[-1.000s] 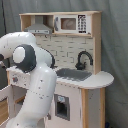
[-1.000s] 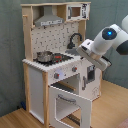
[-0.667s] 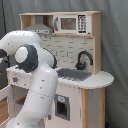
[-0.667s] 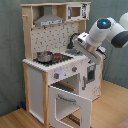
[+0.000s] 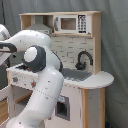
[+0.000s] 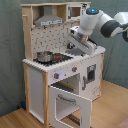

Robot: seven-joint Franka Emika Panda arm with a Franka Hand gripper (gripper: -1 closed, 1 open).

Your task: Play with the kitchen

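Note:
The kitchen (image 6: pixel 60 70) is a tall white and light-wood toy. In the second exterior view its oven door (image 6: pixel 70 106) hangs open toward the front. A small metal pot (image 6: pixel 44 56) sits on the black-red stovetop (image 6: pixel 59 58) under the hood (image 6: pixel 48 20). My gripper (image 6: pixel 73 45) hangs in front of the kitchen, away from the back wall. In the first exterior view my white arm (image 5: pixel 42 75) covers the stove side. The microwave (image 5: pixel 69 23), black faucet (image 5: pixel 83 59) and grey sink (image 5: pixel 76 75) show there; the gripper is hidden.
A grey curtain (image 6: pixel 10 60) hangs behind the kitchen in both exterior views. The kitchen stands on a wooden floor (image 6: pixel 112 105). The open oven door juts out into the floor space in front. A rounded counter end (image 5: pixel 100 80) sticks out at the first exterior view's right.
The arm has swung up and across in front of the kitchen, leftward in the second exterior view. The gripper now hangs in front of the kitchen. Oven door and pot are unmoved.

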